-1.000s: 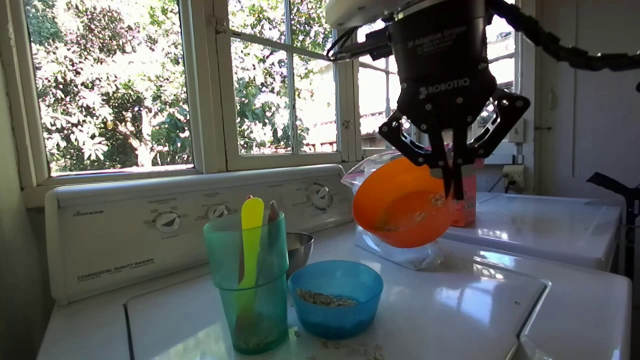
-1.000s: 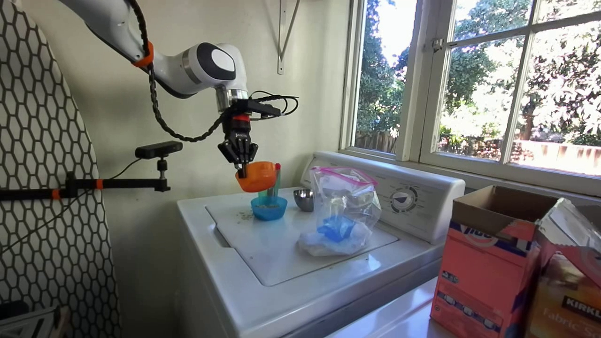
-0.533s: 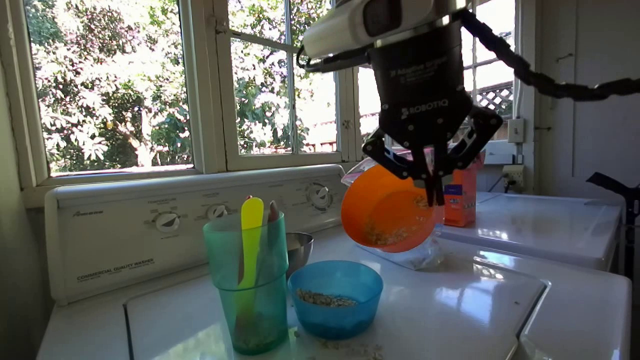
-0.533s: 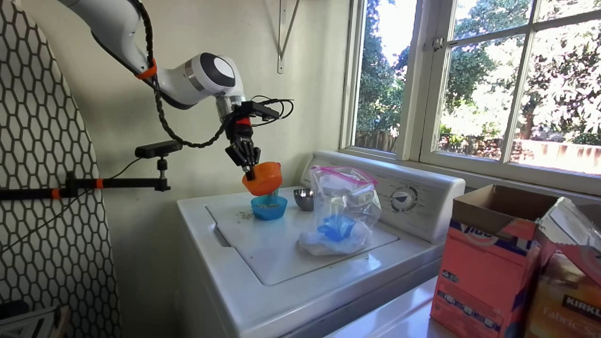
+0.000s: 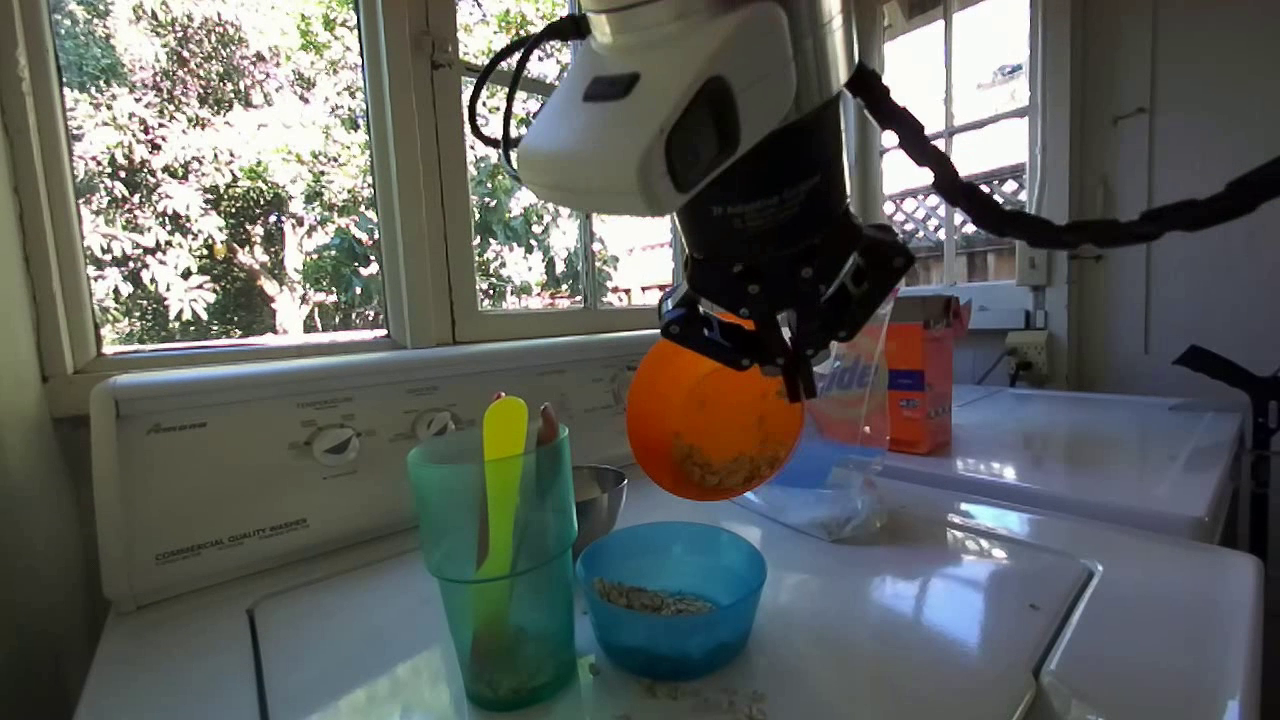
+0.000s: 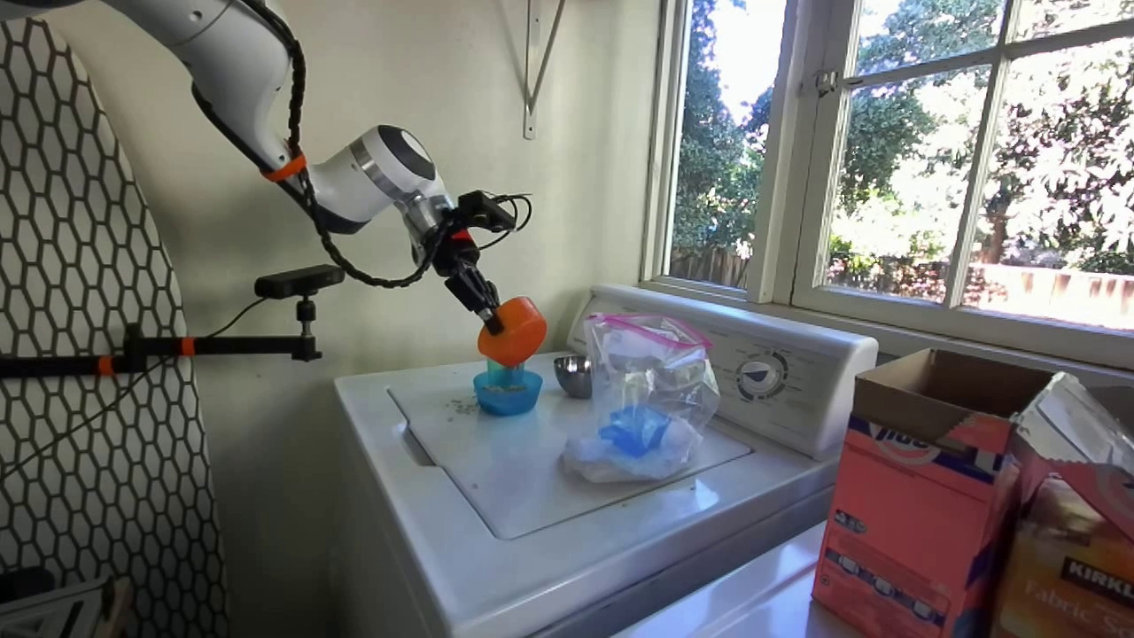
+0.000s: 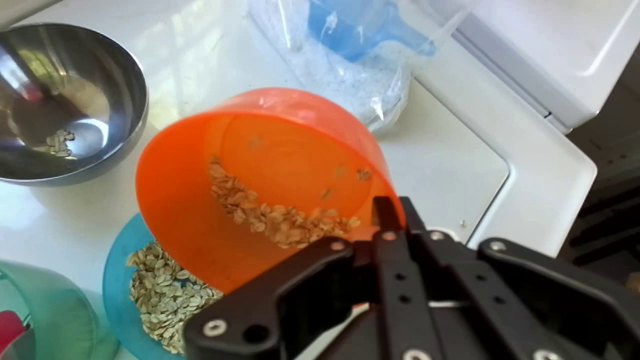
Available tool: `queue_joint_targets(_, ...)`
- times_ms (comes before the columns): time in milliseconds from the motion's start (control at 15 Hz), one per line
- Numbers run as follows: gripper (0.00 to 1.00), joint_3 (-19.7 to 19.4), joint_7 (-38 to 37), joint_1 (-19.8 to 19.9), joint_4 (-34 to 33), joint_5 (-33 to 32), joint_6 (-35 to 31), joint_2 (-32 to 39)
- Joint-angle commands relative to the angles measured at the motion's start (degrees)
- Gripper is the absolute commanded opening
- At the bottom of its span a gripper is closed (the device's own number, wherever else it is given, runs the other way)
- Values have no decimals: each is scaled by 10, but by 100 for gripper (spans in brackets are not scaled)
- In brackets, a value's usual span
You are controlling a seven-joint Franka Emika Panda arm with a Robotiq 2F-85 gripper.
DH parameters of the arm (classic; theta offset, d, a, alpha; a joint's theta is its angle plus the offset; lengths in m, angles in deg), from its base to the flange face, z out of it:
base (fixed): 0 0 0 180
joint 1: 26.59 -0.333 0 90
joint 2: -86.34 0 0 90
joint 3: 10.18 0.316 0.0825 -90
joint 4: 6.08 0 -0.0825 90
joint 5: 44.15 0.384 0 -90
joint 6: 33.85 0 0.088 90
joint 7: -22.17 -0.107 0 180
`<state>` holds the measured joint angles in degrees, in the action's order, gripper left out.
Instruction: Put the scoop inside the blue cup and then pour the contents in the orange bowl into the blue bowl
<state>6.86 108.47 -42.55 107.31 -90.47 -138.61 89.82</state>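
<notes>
As a pour looks under way above a white washer (image 5: 880, 600), a black gripper (image 7: 396, 206) pinches the orange bowl (image 7: 300, 155) by its rim, jaws closed tight on the thin plastic. Smooth, round and glossy, the bowl hangs tipped nearly on its side, a loose bank of oat-like flakes (image 7: 280, 223) along its lower wall, none of them seen falling; by that measure, emptying it seems the work that remains. Below its lower edge in the wrist view sits the blue bowl (image 5: 690, 640), low, upright and translucent, with a pale heap of similar flakes (image 7: 165, 300) inside, though whether they came from the orange bowl cannot be told. Stray flakes (image 6: 462, 407) lie on the washer near it. Just beside stands the blue cup (image 5: 445, 520), tall, teal and slightly tapered, holding a yellow utensil (image 5: 505, 430) and what looks like the red-pink scoop (image 7: 9, 327), mostly hidden, so the first half of the job appears complete. Farther back on the same white top are a steel bowl (image 7: 95, 65) with a few flakes in it, a clear plastic bag (image 5: 835, 512) and, beyond the washer, a bright window (image 5: 220, 180).
</notes>
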Motion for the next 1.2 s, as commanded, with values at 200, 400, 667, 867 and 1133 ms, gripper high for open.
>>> queue_joint_targets(200, 1, 25, -8, -38, -5, -95, 102, 18)
queue_joint_targets(400, 1, 35, -10, -49, -5, -131, 122, 27)
queue_joint_targets(667, 1, 42, -9, -60, -6, -178, 151, 50)
queue_joint_targets(867, 1, 40, -26, -62, -7, -207, 150, 68)
queue_joint_targets(1133, 1, 38, -61, -63, -13, -261, 144, 95)
